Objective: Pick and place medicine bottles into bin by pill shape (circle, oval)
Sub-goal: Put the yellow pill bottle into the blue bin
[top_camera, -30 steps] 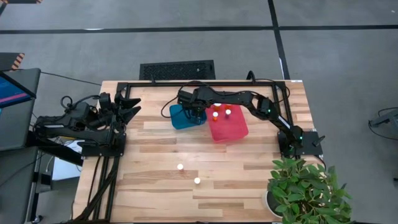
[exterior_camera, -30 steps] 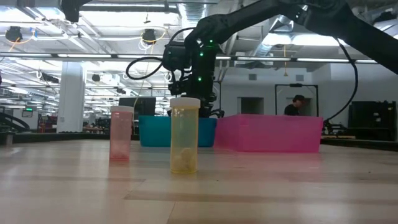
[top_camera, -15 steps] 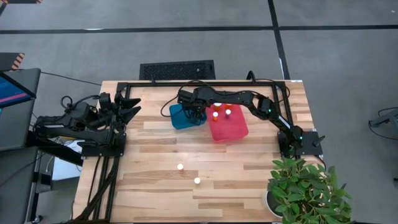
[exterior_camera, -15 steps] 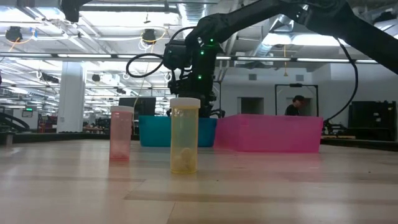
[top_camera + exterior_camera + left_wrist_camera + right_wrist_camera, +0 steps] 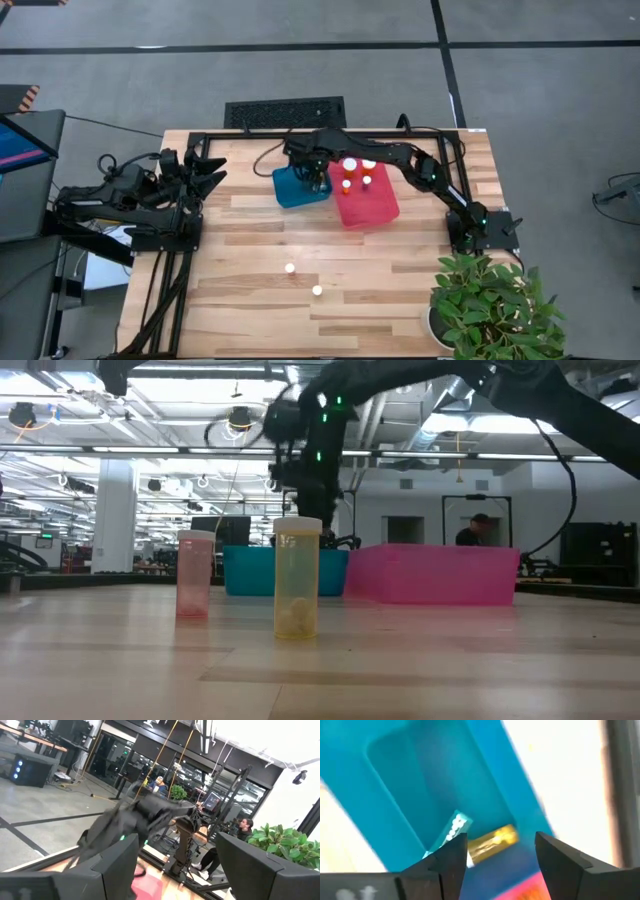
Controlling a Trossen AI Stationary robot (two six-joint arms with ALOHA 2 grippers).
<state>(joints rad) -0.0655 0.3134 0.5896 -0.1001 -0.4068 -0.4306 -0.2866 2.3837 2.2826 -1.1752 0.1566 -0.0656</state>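
Desk (image 5: 240, 290) is pale wood planks with a black frame rail along the far and side edges; the wide stretch of bare wood on the near side of the blue bin (image 5: 288, 188) holds only two bottles. Blue bin sits touching the pink bin (image 5: 372, 205), both near the far rail.

Right claw (image 5: 316, 175) hangs over the blue bin, fingers apart and holding nothing. Its wrist view looks down into the bin: an amber bottle (image 5: 492, 840) lies on its side on the bin floor, directly below between the two fingers (image 5: 447, 862), not touching them. A second bottle with pale round dots (image 5: 451, 832) lies beside it, slanted.

Four white-capped bottles (image 5: 356, 172) stand upright in the pink bin. Two bottles stand on the open wood well apart from the blue bin: a yellow see-through one (image 5: 297, 577) nearest the low camera and a pinkish one (image 5: 195, 573) farther back.

Left claw (image 5: 205, 172) rests at the desk's left edge, well apart from the blue bin, fingers spread, empty.

Bins are smooth plastic tubs with rounded corners; bottles are small translucent cylinders.
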